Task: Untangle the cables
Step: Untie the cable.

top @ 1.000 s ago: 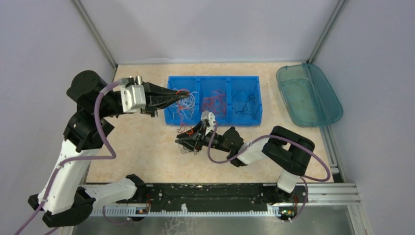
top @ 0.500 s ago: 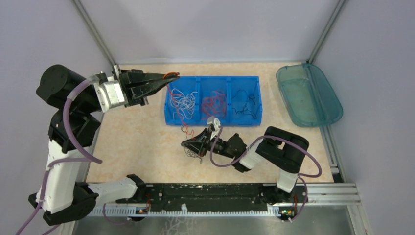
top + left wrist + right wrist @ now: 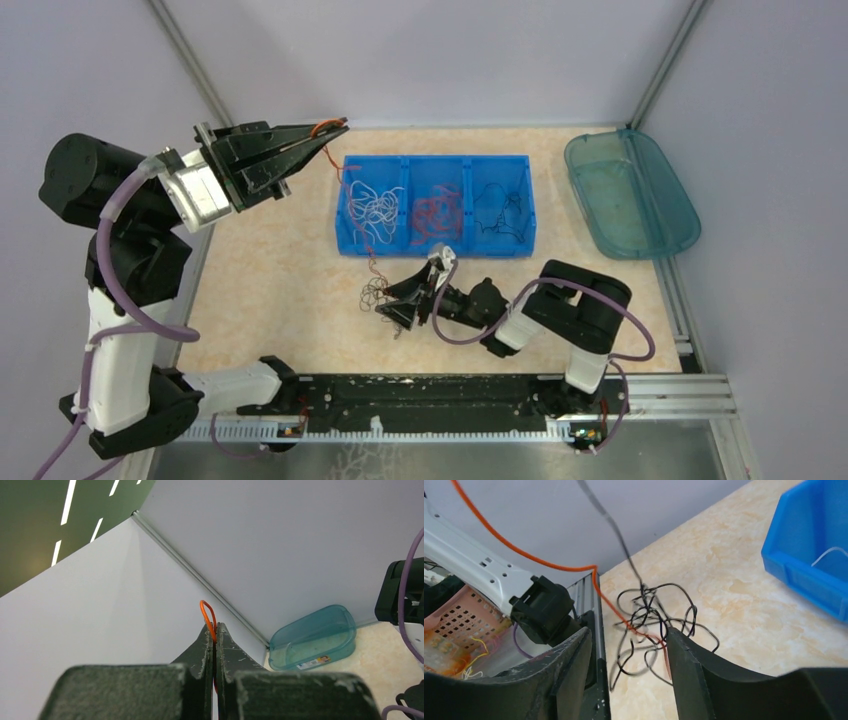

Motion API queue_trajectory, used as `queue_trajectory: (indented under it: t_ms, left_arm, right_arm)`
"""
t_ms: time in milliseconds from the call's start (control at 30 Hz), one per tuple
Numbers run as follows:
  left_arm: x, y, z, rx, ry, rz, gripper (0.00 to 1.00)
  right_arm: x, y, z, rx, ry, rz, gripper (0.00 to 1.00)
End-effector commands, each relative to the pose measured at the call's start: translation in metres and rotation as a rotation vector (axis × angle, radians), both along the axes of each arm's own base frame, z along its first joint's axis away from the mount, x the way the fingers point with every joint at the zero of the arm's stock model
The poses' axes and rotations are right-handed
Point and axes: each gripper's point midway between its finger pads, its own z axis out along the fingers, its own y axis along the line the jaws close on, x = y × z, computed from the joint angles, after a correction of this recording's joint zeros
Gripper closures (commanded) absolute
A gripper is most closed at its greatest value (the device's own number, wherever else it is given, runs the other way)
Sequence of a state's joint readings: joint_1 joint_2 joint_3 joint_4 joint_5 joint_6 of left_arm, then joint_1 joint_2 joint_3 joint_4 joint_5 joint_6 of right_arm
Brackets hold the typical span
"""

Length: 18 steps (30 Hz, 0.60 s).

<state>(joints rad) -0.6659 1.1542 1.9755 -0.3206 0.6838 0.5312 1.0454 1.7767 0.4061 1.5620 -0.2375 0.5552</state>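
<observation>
Orange cable (image 3: 203,601) pokes from the left hand (image 3: 215,635), which pinches it tight above the surface's (image 3: 270,290) far-left corner. The right hand (image 3: 628,632), spread, hangs low over a black cable tangle (image 3: 649,615) near the front edge.

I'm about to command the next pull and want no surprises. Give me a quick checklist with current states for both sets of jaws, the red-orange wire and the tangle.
1. Left grip: ok. The left gripper has its jaws shut on the red-orange wire, with a loop poking past the tips.
2. Tangle pinned: not ok. The right gripper has its jaws apart, straddling the black tangle.
3. Wire freed: not ok. It runs down into the tangle.
4. Wire clear of the blue bin: cannot tell. From above it crosses the bin's left end.
</observation>
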Motion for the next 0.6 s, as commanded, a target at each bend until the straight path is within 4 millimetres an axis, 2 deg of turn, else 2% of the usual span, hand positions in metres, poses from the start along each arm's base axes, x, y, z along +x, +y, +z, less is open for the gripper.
queue_trajectory:
  t_ms: [0, 33, 100, 200, 300, 433, 500, 567]
  left_arm:
    - [-0.003, 0.001, -0.005, -0.003, 0.020, -0.009, 1.00]
    - [-0.003, 0.000, -0.007, 0.005, 0.026, -0.013, 1.00]
    - [-0.004, 0.000, -0.006, 0.004, 0.024, -0.015, 1.00]
    - [-0.005, 0.001, -0.002, 0.005, 0.017, -0.016, 1.00]
    - [-0.008, 0.002, 0.001, 0.009, 0.007, -0.021, 1.00]
    - [-0.013, 0.003, -0.001, 0.021, 0.009, -0.036, 1.00]
    - [-0.015, 0.003, -0.002, 0.024, 0.007, -0.040, 1.00]
    - [-0.015, 0.003, -0.004, 0.030, 0.002, -0.041, 1.00]
  right_arm:
    - [-0.007, -0.010, 0.081, 0.215, -0.184, -0.013, 0.37]
    - [-0.009, -0.012, 0.092, 0.227, -0.210, -0.008, 0.33]
    - [-0.012, -0.012, 0.101, 0.227, -0.247, 0.003, 0.16]
    - [-0.017, -0.015, 0.109, 0.227, -0.292, 0.019, 0.10]
    - [-0.020, -0.029, 0.122, 0.248, -0.308, 0.041, 0.10]
    - [-0.023, -0.057, 0.151, 0.278, -0.312, 0.085, 0.17]
    - [-0.026, -0.061, 0.153, 0.222, -0.340, 0.097, 0.18]
    - [-0.022, -0.058, 0.143, 0.111, -0.326, 0.088, 0.18]
